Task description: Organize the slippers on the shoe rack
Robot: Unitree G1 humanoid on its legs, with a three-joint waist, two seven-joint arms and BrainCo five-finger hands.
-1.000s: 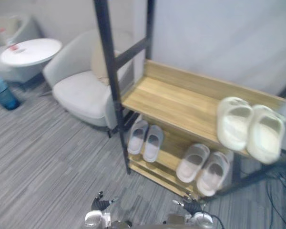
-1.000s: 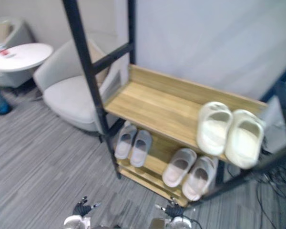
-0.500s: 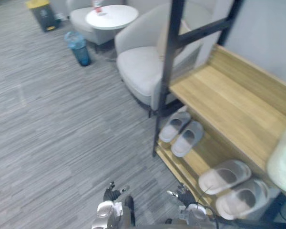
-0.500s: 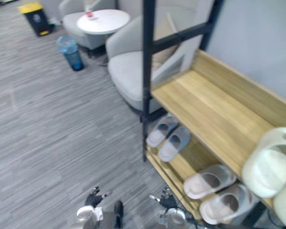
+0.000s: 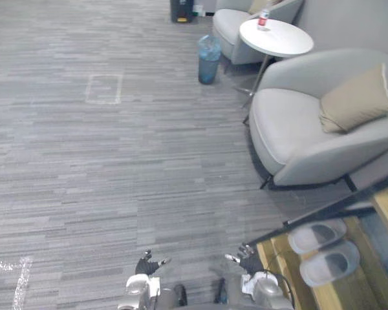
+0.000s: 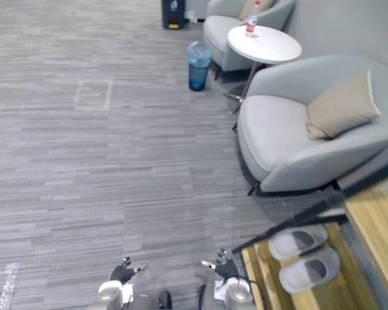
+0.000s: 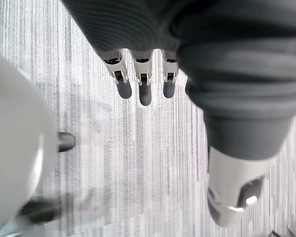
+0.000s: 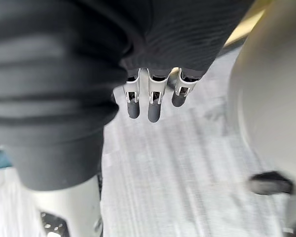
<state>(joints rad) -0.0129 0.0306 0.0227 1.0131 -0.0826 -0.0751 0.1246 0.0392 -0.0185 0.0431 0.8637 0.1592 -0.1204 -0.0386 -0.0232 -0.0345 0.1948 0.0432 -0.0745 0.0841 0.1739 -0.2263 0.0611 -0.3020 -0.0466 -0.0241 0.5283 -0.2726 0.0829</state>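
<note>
Hanging empty, left hand and right hand are held unclenched; grey slippers are seen on the right shoe rack.

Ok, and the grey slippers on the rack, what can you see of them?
The grey slippers are a pair of pale, soft-looking open slides, each with a broad strap and a darker footbed. They lie soles down, close side by side, on the low wooden shelf at the rack's end nearest the armchair. Nothing else touches them.
</note>
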